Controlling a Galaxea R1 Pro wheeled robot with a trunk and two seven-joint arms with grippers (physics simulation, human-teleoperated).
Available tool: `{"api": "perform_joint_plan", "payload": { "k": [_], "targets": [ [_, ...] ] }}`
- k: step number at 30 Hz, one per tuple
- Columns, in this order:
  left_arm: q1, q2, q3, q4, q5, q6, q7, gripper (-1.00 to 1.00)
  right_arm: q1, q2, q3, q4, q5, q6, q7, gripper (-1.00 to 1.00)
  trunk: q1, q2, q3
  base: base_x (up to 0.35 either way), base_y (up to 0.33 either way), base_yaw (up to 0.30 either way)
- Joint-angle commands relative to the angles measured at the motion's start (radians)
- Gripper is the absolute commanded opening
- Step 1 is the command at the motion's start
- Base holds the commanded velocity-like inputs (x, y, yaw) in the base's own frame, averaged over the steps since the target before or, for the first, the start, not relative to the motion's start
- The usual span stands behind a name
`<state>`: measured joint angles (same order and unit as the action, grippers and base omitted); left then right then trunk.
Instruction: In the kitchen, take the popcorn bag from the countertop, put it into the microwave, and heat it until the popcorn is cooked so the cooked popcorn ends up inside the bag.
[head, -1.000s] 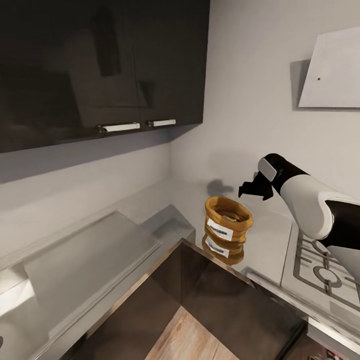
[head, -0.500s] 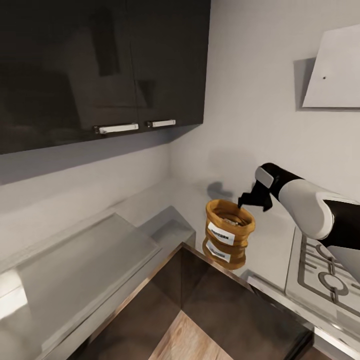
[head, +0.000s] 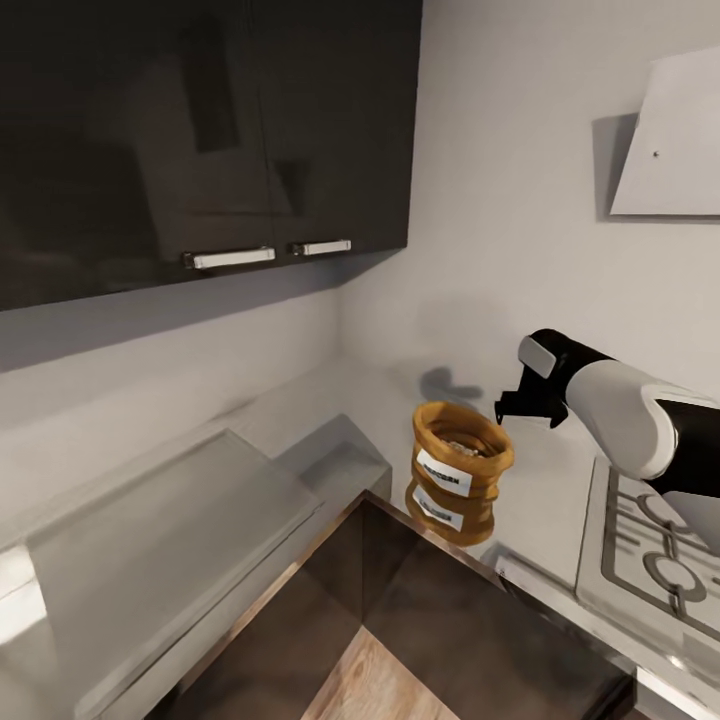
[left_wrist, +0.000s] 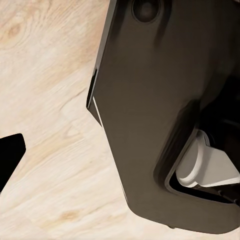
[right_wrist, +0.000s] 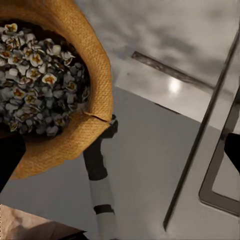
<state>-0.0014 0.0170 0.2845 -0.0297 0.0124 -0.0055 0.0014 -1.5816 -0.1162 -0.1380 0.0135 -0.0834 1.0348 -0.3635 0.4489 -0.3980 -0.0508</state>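
The popcorn bag (head: 462, 456), a tan-orange burlap sack with white labels, stands upright on the glossy grey countertop (head: 545, 490), which mirrors it. My right gripper (head: 514, 405) hovers just behind and right of the bag's rolled rim, open, with nothing between its fingers. In the right wrist view the bag (right_wrist: 97, 70) is open at the top and holds a heap of greyish popcorn (right_wrist: 40, 85). The right gripper (right_wrist: 120, 155) has its fingertips spread to either side over the countertop (right_wrist: 150, 170). One dark fingertip (left_wrist: 10, 152) of my left gripper hangs over the wooden floor. The microwave is out of view.
A gas hob (head: 655, 560) lies right of the bag, below the white range hood (head: 670, 150). Dark wall cabinets (head: 200, 130) hang above the corner. A grey raised slab (head: 170, 530) covers the left worktop. The robot's dark base (left_wrist: 160, 125) stands beside the left gripper.
My right gripper has come down from above the bag to the level of its far rim and edged slightly right. The head view has shifted a little; the bag has not moved.
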Motion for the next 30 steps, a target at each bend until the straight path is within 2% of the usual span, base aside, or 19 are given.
{"api": "perform_joint_plan", "payload": {
  "k": [1,7,22,30],
  "targets": [
    [0.000,0.000,0.002,-0.001,0.001,-0.001,0.000,1.00,-0.001,0.000,-0.004,0.003,-0.009,-0.001,-0.011,1.00,0.001,-0.002,-0.002,0.270,0.000,0.000],
    [0.000,0.000,0.002,-0.001,0.001,-0.001,0.000,1.00,-0.001,-0.002,-0.005,0.041,-0.009,-0.002,-0.009,1.00,0.001,-0.002,-0.002,0.074,0.000,0.000],
    [0.000,0.000,0.002,-0.001,0.001,-0.001,0.000,1.00,0.003,-0.002,-0.005,0.059,-0.009,-0.003,-0.009,1.00,0.001,-0.002,-0.002,0.001,0.000,0.000],
    [0.000,0.000,0.002,-0.001,0.001,-0.001,0.000,1.00,0.003,-0.002,-0.006,0.059,-0.009,-0.003,-0.008,1.00,0.001,-0.002,-0.013,0.001,0.000,0.000]
  ]
}}
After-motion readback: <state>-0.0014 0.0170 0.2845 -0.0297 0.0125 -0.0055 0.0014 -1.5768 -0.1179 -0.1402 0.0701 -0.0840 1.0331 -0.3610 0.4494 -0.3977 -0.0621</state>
